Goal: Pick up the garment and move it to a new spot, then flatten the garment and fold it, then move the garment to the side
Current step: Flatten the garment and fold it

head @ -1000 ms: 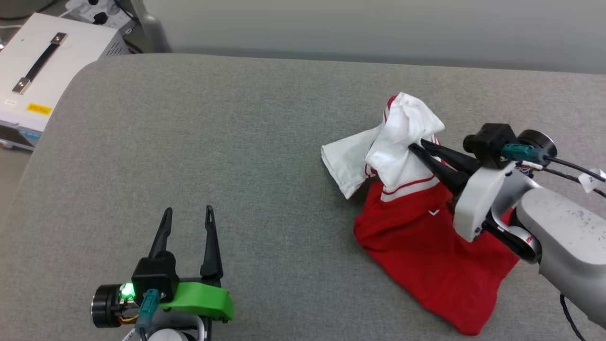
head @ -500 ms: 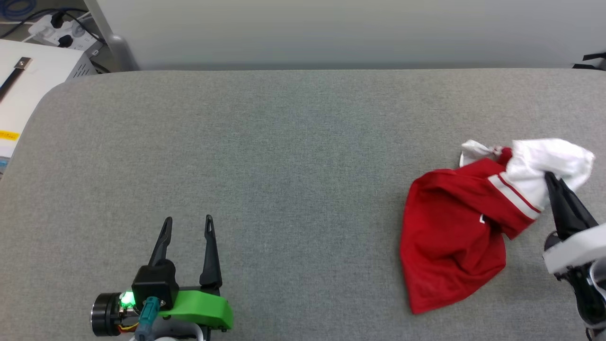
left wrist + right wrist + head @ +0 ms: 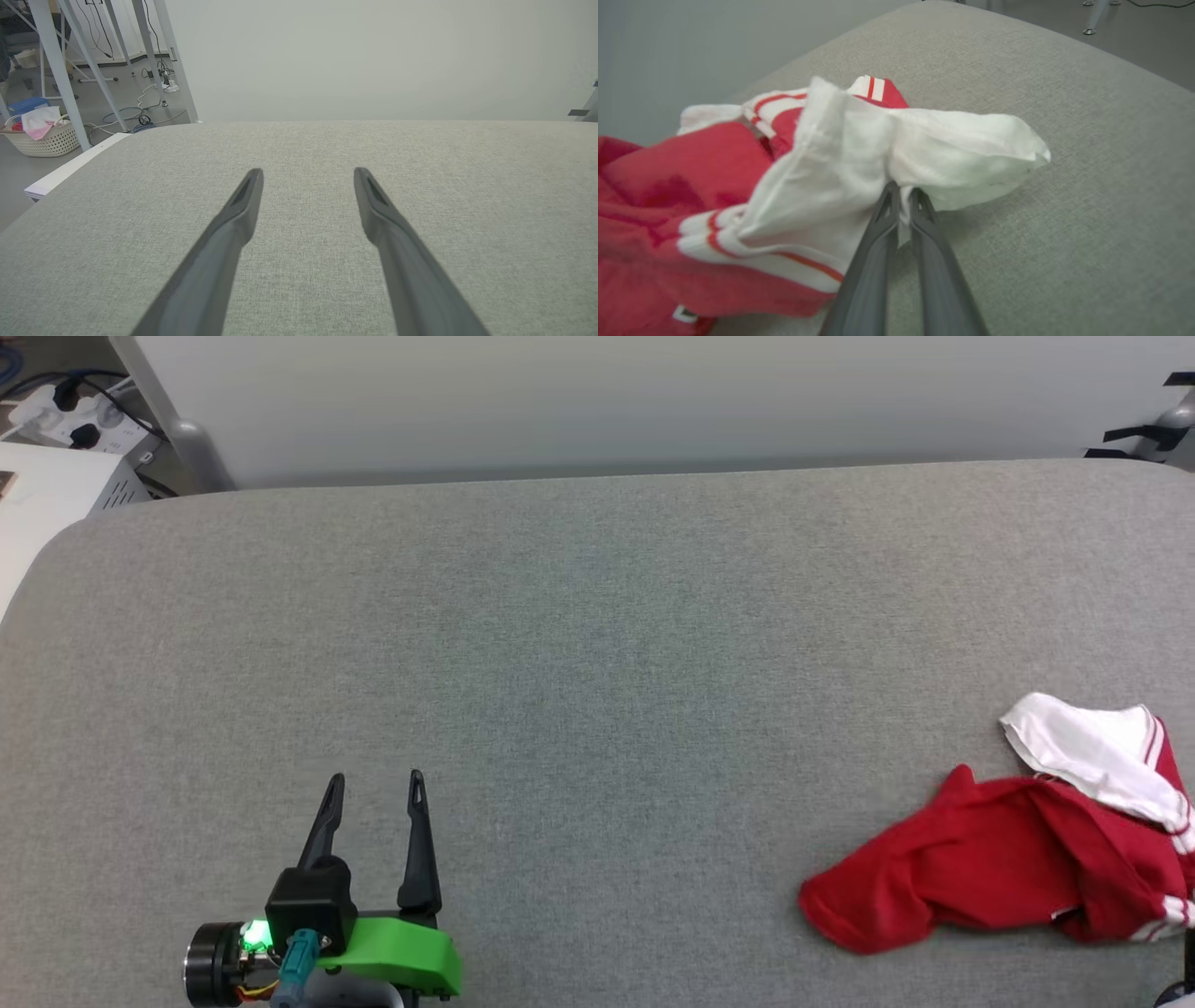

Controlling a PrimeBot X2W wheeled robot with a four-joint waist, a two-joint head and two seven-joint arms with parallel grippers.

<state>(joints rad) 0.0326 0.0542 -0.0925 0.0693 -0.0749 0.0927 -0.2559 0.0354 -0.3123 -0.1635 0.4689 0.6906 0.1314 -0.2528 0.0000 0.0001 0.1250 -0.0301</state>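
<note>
The garment [image 3: 1008, 859], red with white striped sleeves, lies crumpled at the far right of the grey table [image 3: 597, 644], running off the head view's right edge. In the right wrist view my right gripper [image 3: 903, 198] is shut on a white sleeve of the garment [image 3: 840, 168], whose red body trails off to the left on the table. My left gripper [image 3: 375, 787] rests open at the lower left of the head view, far from the garment. The left wrist view has my left gripper [image 3: 308, 179] spread wide over bare grey cloth.
A white equipment case [image 3: 47, 504] stands off the table's far left corner, beside a power strip [image 3: 65, 415]. A laundry basket [image 3: 44, 135] and metal frame legs [image 3: 60, 70] stand on the floor beyond the left edge. A pale wall runs behind the table.
The head camera has swung right and up, shifting the whole picture. My right gripper has dragged the garment toward the table's right side and has left the head view. The left gripper stayed put.
</note>
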